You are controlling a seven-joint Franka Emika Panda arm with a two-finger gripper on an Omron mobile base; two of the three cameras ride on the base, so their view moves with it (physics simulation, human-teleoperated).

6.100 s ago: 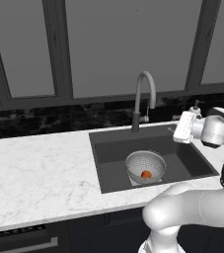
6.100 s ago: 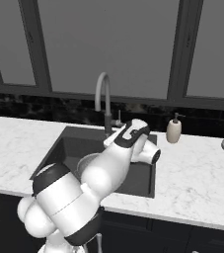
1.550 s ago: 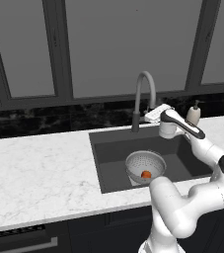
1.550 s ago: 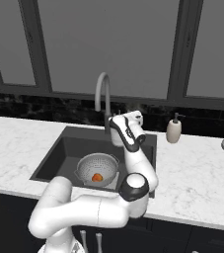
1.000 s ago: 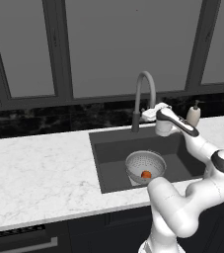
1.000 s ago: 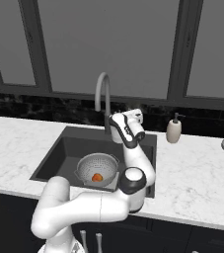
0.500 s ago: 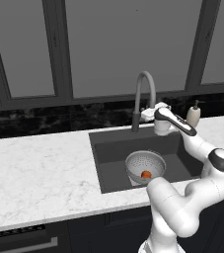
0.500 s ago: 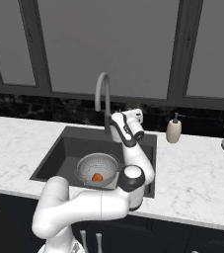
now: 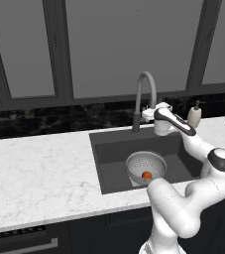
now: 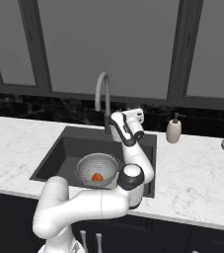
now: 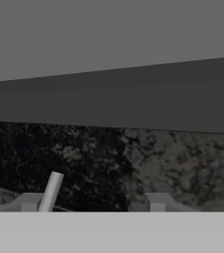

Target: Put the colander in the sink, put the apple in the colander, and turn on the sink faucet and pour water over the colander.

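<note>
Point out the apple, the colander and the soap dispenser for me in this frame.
apple [image 9: 146,175], left base view, on its red-orange top.
colander [image 9: 142,162], left base view, on the perforated inner wall behind the fruit.
soap dispenser [image 10: 173,131], right base view, on the beige bottle body.

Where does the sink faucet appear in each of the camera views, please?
Left base view: the sink faucet arches right of centre, behind the sink.
Right base view: it stands left of centre.
Hand view: a pale rod, lower left, is possibly its lever.
Shared landmark: the colander.
</note>
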